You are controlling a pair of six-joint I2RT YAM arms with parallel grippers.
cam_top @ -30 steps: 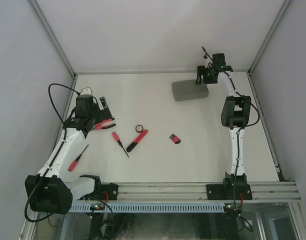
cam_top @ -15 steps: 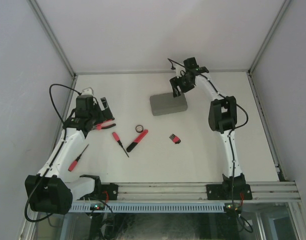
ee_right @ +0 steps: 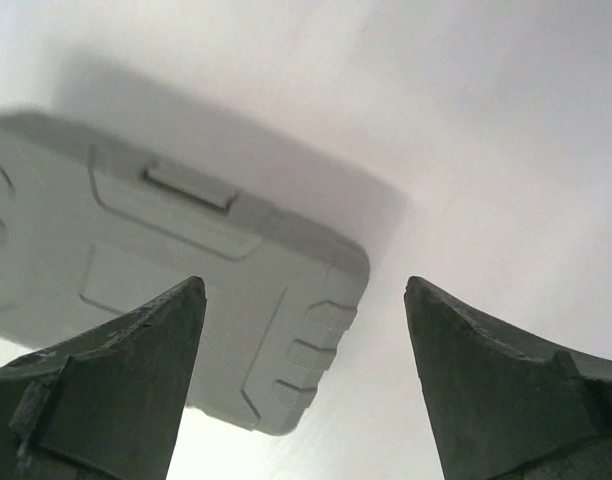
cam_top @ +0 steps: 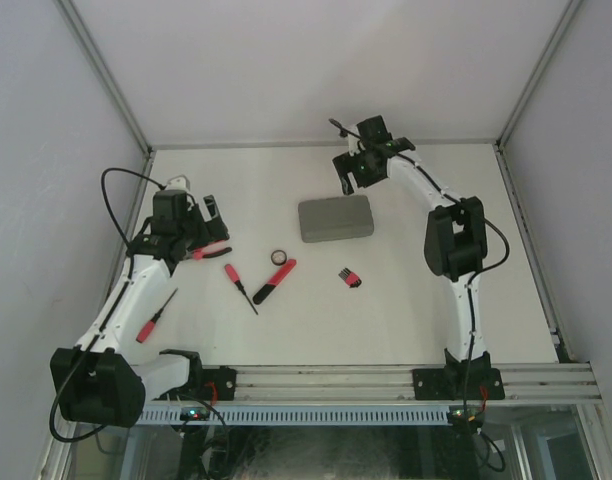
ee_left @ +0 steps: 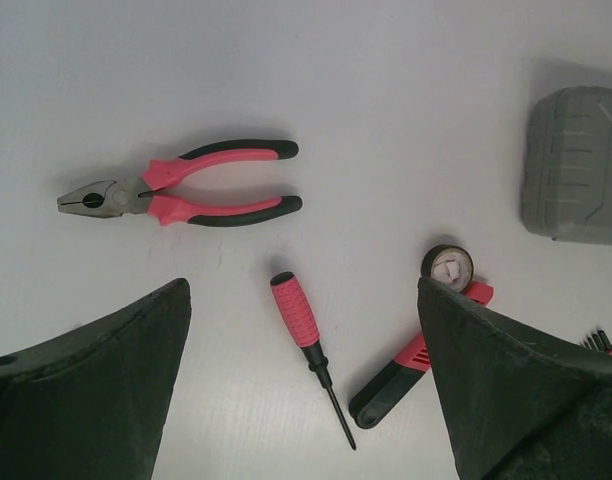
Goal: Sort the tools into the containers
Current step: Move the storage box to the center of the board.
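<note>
The grey tool case lies shut on the table's middle back. It also shows in the right wrist view and the left wrist view. My right gripper is open and empty just behind the case. My left gripper is open and empty above the tools. Red-handled pliers, a short screwdriver, the black ring and the longer red-black tool lie below it. The hex key set lies further right. A thin red-handled screwdriver lies at the left.
White walls and a metal frame close in the table on three sides. The left arm's black cable loops near the left wall. A slotted rail runs along the near edge.
The right arm has swung left and the case has slid from the back right towards the middle. The right gripper now stands just behind the case. The left arm has barely moved.
</note>
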